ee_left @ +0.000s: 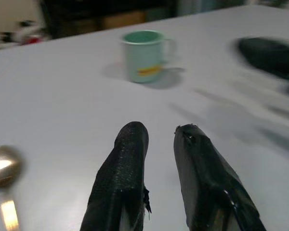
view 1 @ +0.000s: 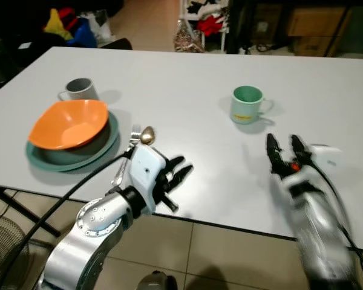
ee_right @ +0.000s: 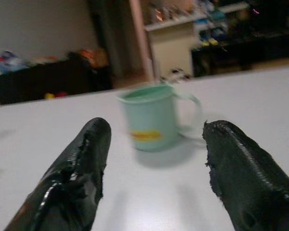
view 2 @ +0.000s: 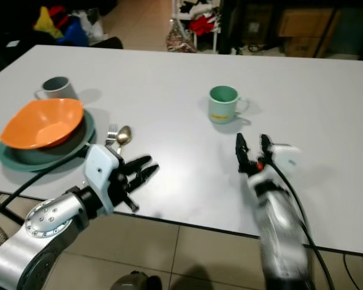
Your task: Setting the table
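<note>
Setting out: green mug point(view 1: 249, 104) faced by right gripper point(view 1: 283, 149), jaws spread and empty.

Bench point(view 1: 187, 78): white, one place half laid. Far left, grey mug point(view 1: 80, 89); near it an orange bowl point(view 1: 69, 123) on a green plate point(view 1: 106, 148), stacked as one setting. Spoon point(view 1: 146, 135) and fork lie just right of the plate, handles toward the near edge. Green mug stands apart, mid-bench, handle to the right. Right gripper sits near of it, fingers point(ee_right: 77, 163) framing the mug, likely lining up a grasp. Left gripper point(view 1: 180, 173) hovers at the near edge beside the cutlery, jaws slightly parted, holding nothing.
</note>
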You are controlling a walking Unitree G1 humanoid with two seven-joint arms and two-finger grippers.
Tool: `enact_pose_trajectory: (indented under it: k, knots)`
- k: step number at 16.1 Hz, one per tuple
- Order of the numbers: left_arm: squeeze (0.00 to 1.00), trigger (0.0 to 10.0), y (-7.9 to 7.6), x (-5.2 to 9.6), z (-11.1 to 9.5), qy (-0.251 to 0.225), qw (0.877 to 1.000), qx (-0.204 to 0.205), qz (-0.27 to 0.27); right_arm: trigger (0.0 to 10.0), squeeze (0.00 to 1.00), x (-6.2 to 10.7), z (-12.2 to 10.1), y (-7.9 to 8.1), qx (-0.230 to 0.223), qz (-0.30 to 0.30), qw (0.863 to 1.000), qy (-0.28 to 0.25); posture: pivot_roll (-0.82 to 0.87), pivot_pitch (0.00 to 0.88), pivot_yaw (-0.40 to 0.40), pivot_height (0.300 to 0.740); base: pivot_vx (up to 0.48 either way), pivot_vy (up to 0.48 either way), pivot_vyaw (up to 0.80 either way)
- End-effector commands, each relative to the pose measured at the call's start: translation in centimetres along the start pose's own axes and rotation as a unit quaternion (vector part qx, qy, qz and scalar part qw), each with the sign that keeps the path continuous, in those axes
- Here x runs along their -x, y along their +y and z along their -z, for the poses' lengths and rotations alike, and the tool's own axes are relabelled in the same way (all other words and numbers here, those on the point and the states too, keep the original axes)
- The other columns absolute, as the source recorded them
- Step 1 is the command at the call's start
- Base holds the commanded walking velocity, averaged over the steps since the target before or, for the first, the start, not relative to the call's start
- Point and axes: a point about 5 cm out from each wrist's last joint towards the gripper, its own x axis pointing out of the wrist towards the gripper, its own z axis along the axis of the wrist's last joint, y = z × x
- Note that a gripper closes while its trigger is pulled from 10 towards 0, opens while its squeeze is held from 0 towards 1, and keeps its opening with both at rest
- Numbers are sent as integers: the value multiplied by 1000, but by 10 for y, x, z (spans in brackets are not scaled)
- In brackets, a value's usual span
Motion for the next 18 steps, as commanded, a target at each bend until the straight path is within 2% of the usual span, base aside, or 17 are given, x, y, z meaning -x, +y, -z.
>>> enact_pose_trajectory:
  k: [1, 3, 4, 6, 11, 15, 18]
  knots:
    - [0, 10000, 11, 2, -1, -6, 999, -9, -49, 10000, 1000, 3, -16, 20, -2, -24, 1000, -8, 73, 0, 88, 740, 0, 0, 800]
    - [0, 10000, 17, 3, -3, -14, 996, -21, -84, 10000, 1000, 16, -25, 33, 8, -36, 999, 2, 64, 0, 91, 740, 0, 0, 800]
    - [0, 10000, 22, 5, -4, -17, 993, -19, -118, 10000, 1000, 24, -27, 42, 29, -50, 998, 13, 57, 0, 88, 740, 0, 0, 800]
    - [0, 10000, 27, 6, -2, -14, 989, -9, -149, 10000, 1000, 31, -29, 46, 28, -51, 998, 35, 54, 0, 79, 740, 0, 0, 800]
    - [0, 10000, 19, 5, 7, -7, 987, -22, -162, 10000, 1000, 43, -26, 58, 10, -64, 994, 89, 58, 0, 66, 740, 0, 0, 800]
    - [0, 10000, 22, 7, 4, -11, 985, -35, -171, 10000, 1000, 45, -27, 62, -1, -57, 994, 93, 64, 0, 72, 740, 0, 0, 800]
    - [0, 10000, 21, 8, 9, -5, 984, -26, -178, 10000, 1000, 46, -29, 60, -3, -51, 994, 95, 55, 0, 77, 740, 0, 0, 800]
